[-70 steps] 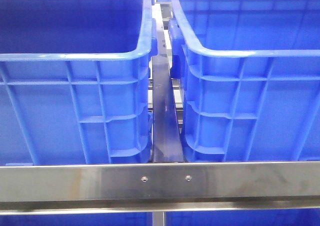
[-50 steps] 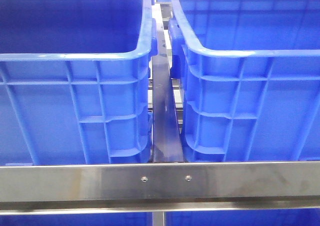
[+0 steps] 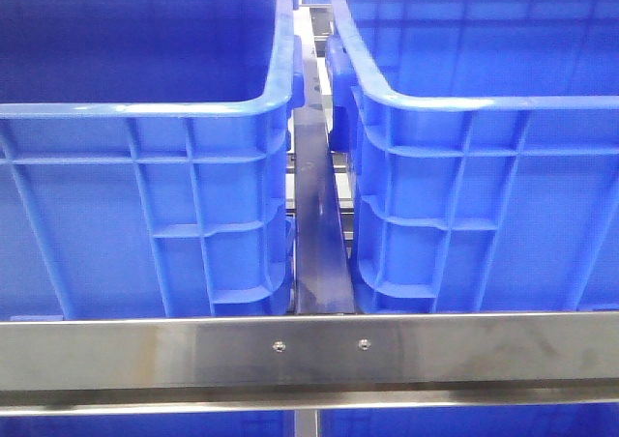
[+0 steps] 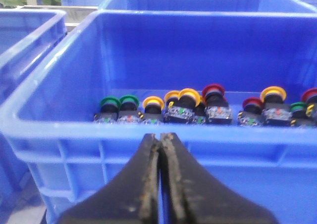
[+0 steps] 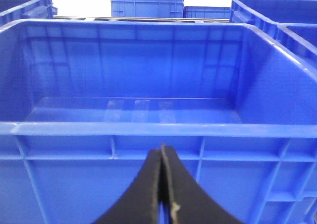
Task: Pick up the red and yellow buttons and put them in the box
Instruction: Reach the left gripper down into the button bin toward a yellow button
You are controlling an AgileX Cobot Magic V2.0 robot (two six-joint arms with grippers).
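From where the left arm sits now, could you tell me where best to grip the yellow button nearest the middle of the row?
Probably by its round yellow cap, coming down from above into the crate. The cap stands clear above its black body, while neighbours crowd both sides, leaving little room for a sideways approach. The left claw is shut, so it must open first.

The crates (image 3: 145, 215) are blue with ribbed sides. The buttons (image 4: 188, 96) have red, yellow and green caps. The fingers (image 4: 148, 184) are black.

Two crates side by side, left crate (image 3: 145, 157) holding buttons (image 4: 198, 107), right crate (image 3: 484, 157) beside it
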